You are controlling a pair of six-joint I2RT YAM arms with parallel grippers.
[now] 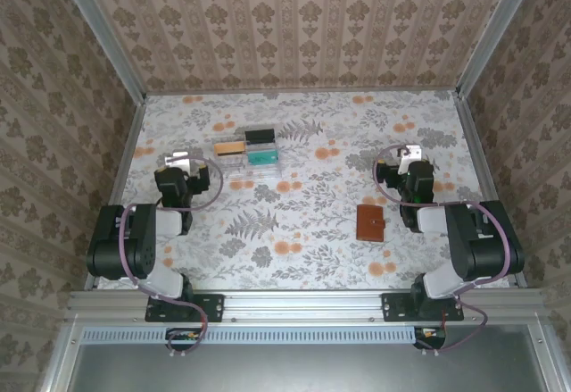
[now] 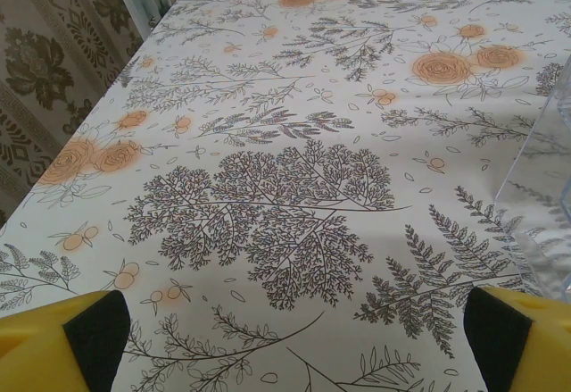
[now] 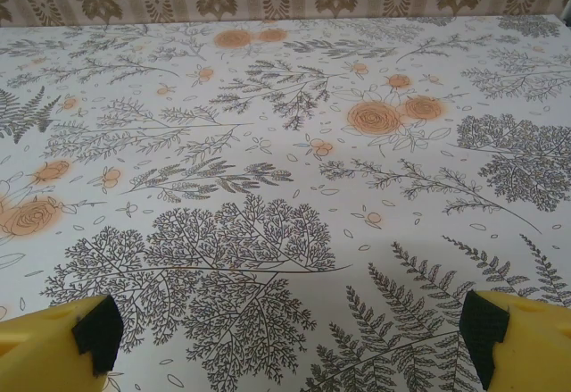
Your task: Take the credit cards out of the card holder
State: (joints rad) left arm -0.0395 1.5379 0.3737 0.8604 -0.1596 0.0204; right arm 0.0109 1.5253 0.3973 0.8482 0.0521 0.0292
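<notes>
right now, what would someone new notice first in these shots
A small brown wallet lies shut on the flowered table, near the right gripper. A clear tray holding coloured cards sits further back, beside the left gripper. Both grippers are open and empty.

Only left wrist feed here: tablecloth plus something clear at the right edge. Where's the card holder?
Observer: Card holder looks closed, lying on the table beside the right arm, on its inner side.
Operator: The clear thing?
Observer: A clear compartment tray, just right of the left gripper.
Operator: Right gripper?
Observer: Open, holding nothing, over bare table.
</notes>
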